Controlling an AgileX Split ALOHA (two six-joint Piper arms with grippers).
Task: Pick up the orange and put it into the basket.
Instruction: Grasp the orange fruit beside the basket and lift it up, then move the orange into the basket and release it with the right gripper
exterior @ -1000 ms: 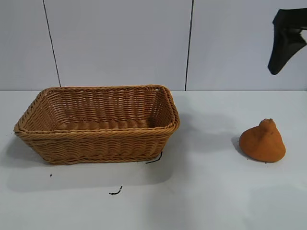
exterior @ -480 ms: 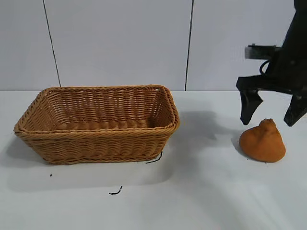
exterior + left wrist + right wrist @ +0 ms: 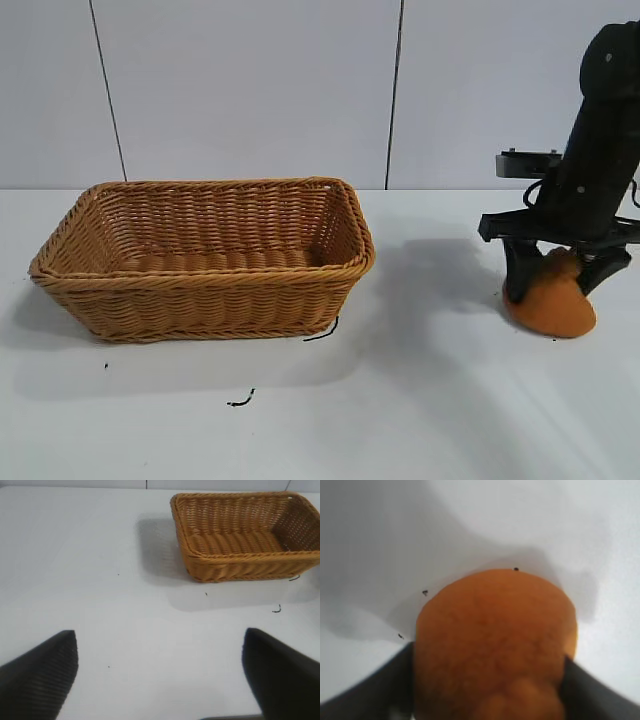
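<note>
The orange (image 3: 552,303) is a rough orange-brown lump with a knobbly top, resting on the white table at the right. My right gripper (image 3: 553,288) has come down over it, one black finger on each side. In the right wrist view both fingers (image 3: 395,680) press against the flanks of the orange (image 3: 495,625), so the gripper (image 3: 489,657) is shut on it. The basket (image 3: 200,272), tan woven wicker, stands empty at the left. My left gripper (image 3: 160,634) hangs open over bare table, some way from the basket (image 3: 250,556).
A pale panelled wall (image 3: 250,90) runs close behind the table. A few small black marks (image 3: 240,400) lie on the tabletop in front of the basket. Bare white table (image 3: 430,330) separates the basket from the orange.
The right arm dropped in from the upper right onto the orange, and its wide-open fingers have closed against the orange's sides. Basket and orange have not moved.
</note>
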